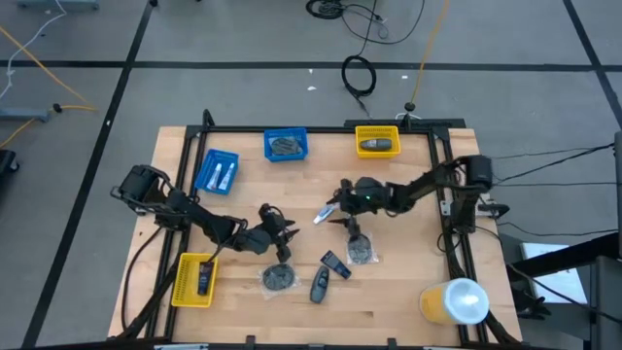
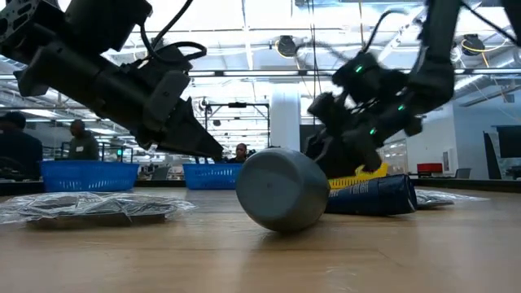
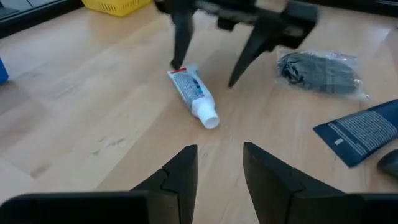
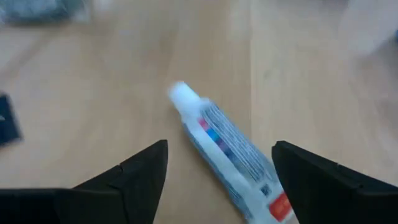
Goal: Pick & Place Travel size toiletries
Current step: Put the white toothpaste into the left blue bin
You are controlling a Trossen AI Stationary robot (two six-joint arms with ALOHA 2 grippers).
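**Inspector A:** High view first. The right gripper [image 1: 334, 206] stands over the white tube [image 1: 326, 212] near the table's middle; the left gripper [image 1: 282, 230] is just beside it, pointing toward the same spot. A round grey pad [image 1: 279, 278], a second one [image 1: 362, 251] and two dark oblong pieces [image 1: 335, 263] lie nearer the front edge. My concern is that both arms crowd one item and could knock each other.

**Inspector B:** Low view. Both arms reach down behind a grey rounded piece [image 2: 281, 189] and a dark bottle [image 2: 373, 196]. The tube is hidden here, so this view cannot confirm clearance.

**Inspector A:** Left wrist view. The left gripper [image 3: 219, 168] has its fingers slightly apart, holding nothing. It shows what the high view does not: the right gripper [image 3: 205, 73] has one tip touching the tube's [image 3: 193, 96] flat end, the other well to the side.

**Inspector B:** Right wrist view. The right gripper [image 4: 219, 165] is spread wide, empty, with the tube [image 4: 227, 150] lying slantwise between the fingers. Closing across that slant could, I judge, spin or squirt the tube out.
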